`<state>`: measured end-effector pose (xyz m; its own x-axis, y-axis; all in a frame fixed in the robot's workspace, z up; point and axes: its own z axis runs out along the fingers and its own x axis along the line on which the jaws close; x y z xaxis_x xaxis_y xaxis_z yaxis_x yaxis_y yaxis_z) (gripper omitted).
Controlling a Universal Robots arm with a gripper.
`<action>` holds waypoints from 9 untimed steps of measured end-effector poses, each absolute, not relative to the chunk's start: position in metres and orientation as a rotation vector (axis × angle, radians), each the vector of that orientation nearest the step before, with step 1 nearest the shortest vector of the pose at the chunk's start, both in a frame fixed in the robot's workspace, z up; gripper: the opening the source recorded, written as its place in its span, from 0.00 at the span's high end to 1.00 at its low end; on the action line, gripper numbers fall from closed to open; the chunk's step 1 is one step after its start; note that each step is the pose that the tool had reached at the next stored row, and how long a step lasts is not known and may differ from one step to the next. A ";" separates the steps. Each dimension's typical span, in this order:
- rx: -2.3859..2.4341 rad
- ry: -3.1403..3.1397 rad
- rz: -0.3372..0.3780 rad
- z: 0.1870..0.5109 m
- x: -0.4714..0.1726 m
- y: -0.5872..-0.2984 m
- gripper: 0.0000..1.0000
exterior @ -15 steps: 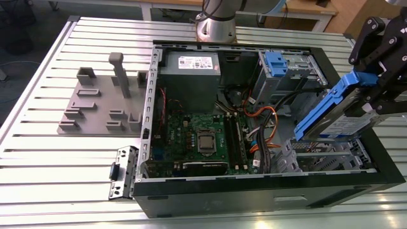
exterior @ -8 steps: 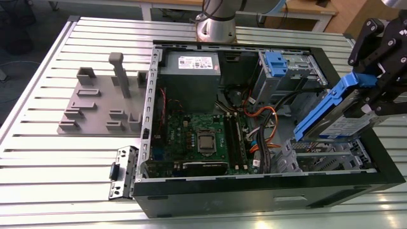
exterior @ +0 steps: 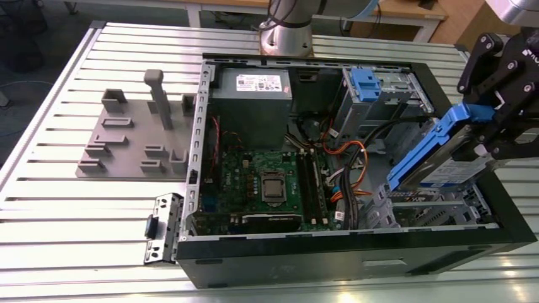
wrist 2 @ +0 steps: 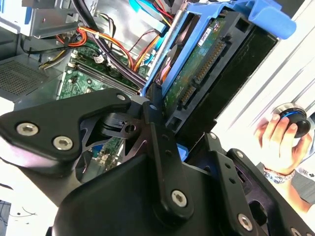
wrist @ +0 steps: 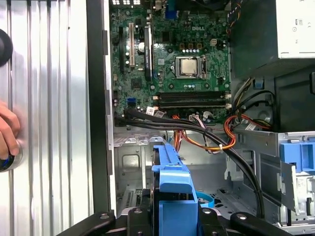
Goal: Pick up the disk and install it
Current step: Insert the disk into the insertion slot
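Observation:
The disk (exterior: 455, 158) is a silver drive in a blue plastic bracket. It hangs tilted over the open computer case (exterior: 354, 249), at the exterior view's right end. My black gripper (exterior: 493, 126) is shut on it from above. In the second wrist view the disk (wrist 2: 197, 64) shows its green circuit side and connector, with a black finger (wrist 2: 156, 118) pressed against the bracket's edge. In the first wrist view the blue bracket (wrist: 172, 182) sticks out from between the gripper's links, above the case floor beside the drive cage (wrist: 290, 167).
Inside the case lie the motherboard (exterior: 269, 183), a grey power supply (exterior: 252, 95), a drive cage with a blue clip (exterior: 364, 85) and orange and black cables (exterior: 354, 164). A grey fixture (exterior: 126, 145) stands on the slatted table. A person's hand (wrist 2: 275, 137) holds a round knob.

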<state>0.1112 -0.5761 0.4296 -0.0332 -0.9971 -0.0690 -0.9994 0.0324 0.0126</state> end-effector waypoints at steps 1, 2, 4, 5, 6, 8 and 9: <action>-2.156 2.227 0.089 0.428 0.111 -0.577 0.64; -2.157 2.226 0.089 0.427 0.112 -0.577 0.64; -2.164 2.222 0.090 0.425 0.114 -0.577 0.64; -2.176 2.214 0.088 0.423 0.116 -0.577 0.64; -2.178 2.213 0.087 0.422 0.116 -0.577 0.64; -2.181 2.214 0.084 0.422 0.116 -0.578 0.64; -2.182 2.213 0.084 0.421 0.116 -0.579 0.64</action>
<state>0.1164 -0.5789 0.4215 -0.0148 -0.9980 -0.0611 -0.9998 0.0139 0.0153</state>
